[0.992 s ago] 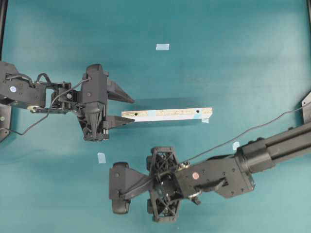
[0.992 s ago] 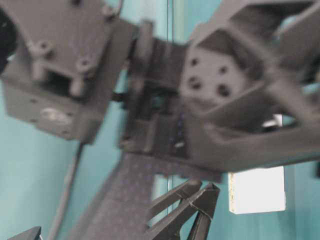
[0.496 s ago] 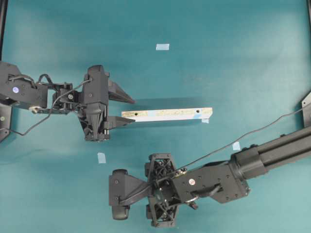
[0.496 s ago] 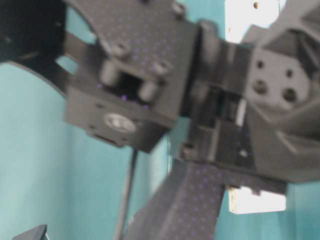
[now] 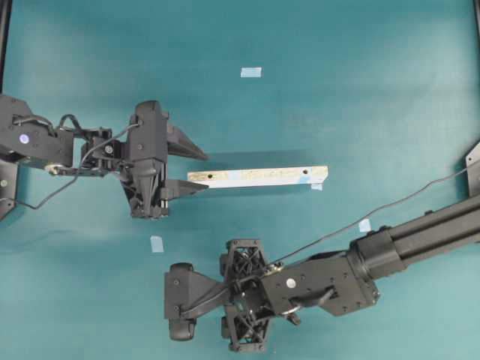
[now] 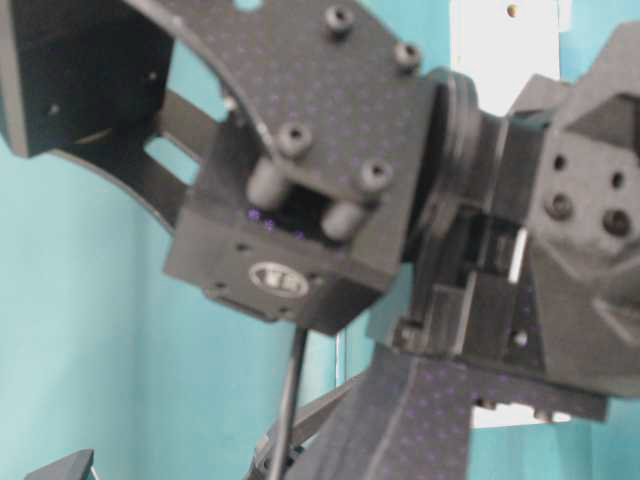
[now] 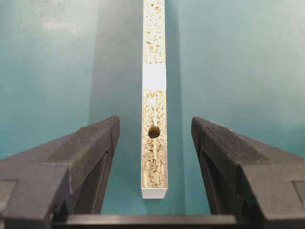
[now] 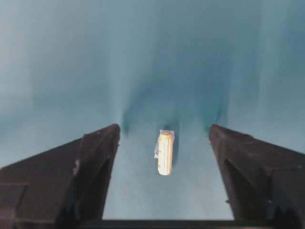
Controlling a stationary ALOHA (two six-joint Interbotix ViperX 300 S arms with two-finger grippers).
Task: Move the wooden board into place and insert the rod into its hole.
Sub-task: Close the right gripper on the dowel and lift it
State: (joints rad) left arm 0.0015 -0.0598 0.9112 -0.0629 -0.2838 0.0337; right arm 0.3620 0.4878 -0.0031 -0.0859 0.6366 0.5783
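Observation:
The wooden board (image 5: 259, 177) lies flat across the middle of the teal table. My left gripper (image 5: 202, 173) is open and straddles the board's left end without touching it. In the left wrist view the board (image 7: 154, 162) runs between the fingers (image 7: 97, 148) with a gap on each side. A dark hole (image 7: 153, 132) sits just short of a pale blue patch (image 7: 154, 77). Another hole (image 5: 304, 178) is near the right end. My right gripper (image 8: 164, 128) is open over the rod (image 8: 165, 153), which lies on the table, touched by neither finger. The gripper body (image 5: 180, 300) hides the rod in the overhead view.
Pale blue tape squares lie on the table: one at the back (image 5: 251, 73), one left of centre (image 5: 157, 244), one on the right (image 5: 364, 225), one by the board's right end (image 5: 316, 186). The right arm (image 6: 330, 230) fills the table-level view.
My right arm has moved toward the near edge and slightly left, and its jaws have narrowed a little. The left arm and the board have stayed put.

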